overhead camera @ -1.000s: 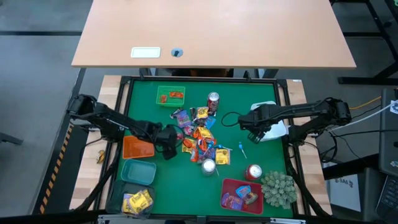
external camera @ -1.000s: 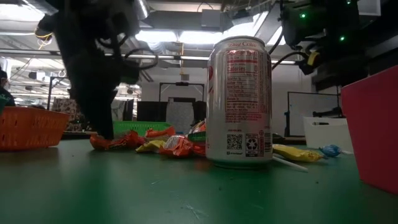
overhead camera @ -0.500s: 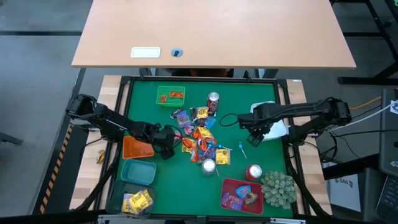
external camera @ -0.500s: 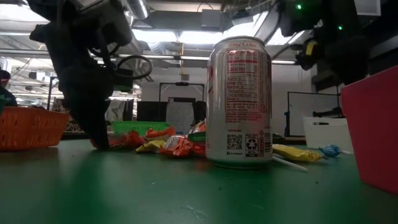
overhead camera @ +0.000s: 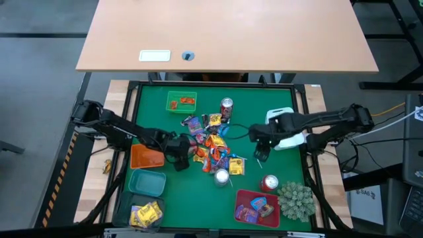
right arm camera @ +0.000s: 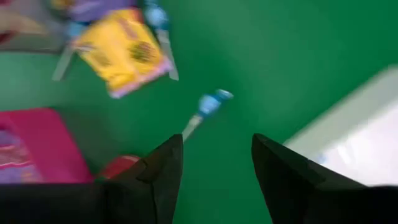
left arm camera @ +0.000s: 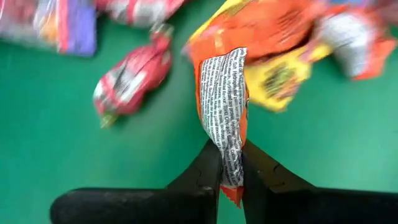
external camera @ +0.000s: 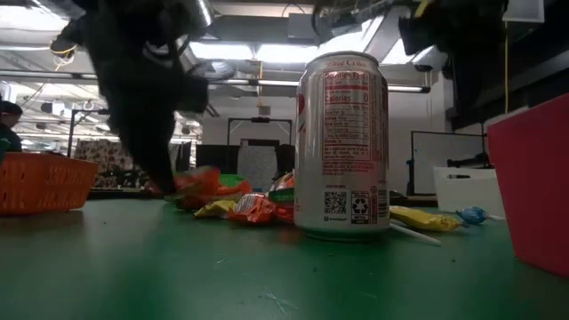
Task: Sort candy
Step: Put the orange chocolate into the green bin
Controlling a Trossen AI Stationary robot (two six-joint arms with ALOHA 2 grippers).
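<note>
Orange wrapper [left arm camera: 225,118] now sits clenched between the jaws of the left gripper [overhead camera: 180,158], at the left edge of the candy [overhead camera: 213,144] heap in the middle of the green bench [overhead camera: 264,106]; those jaws stood wide a second ago, so a piece is caught and, I judge, bound for the green basket at the back, though motion blur hides whether it has lifted; the right gripper [overhead camera: 260,153], jaws released, has swung from the white tray [overhead camera: 295,139] toward the blue lollipop [right arm camera: 210,104].
</note>
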